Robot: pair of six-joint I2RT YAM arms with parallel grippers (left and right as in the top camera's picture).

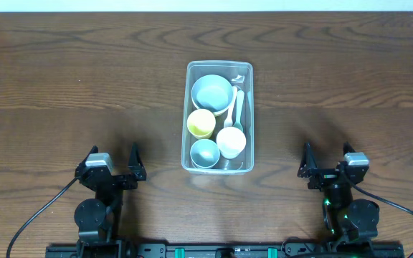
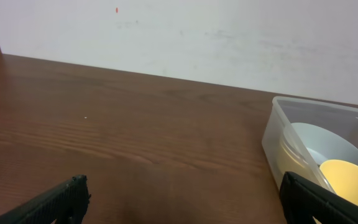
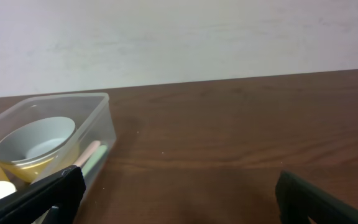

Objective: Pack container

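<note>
Clear plastic, the container (image 1: 188,115) sits ahead of and between our left claw (image 1: 113,159) and right claw (image 1: 328,161), both spread apart and empty. We judge a careless reach could bump its wall, sliding it across the surface (image 1: 63,86) or tipping the white cup (image 1: 231,141).

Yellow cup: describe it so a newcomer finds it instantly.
Find the clear container mid-table. Against its left wall, between the large grey-blue bowl and a small blue cup, sits the yellow cup. Its neighbours are blue or white.
</note>
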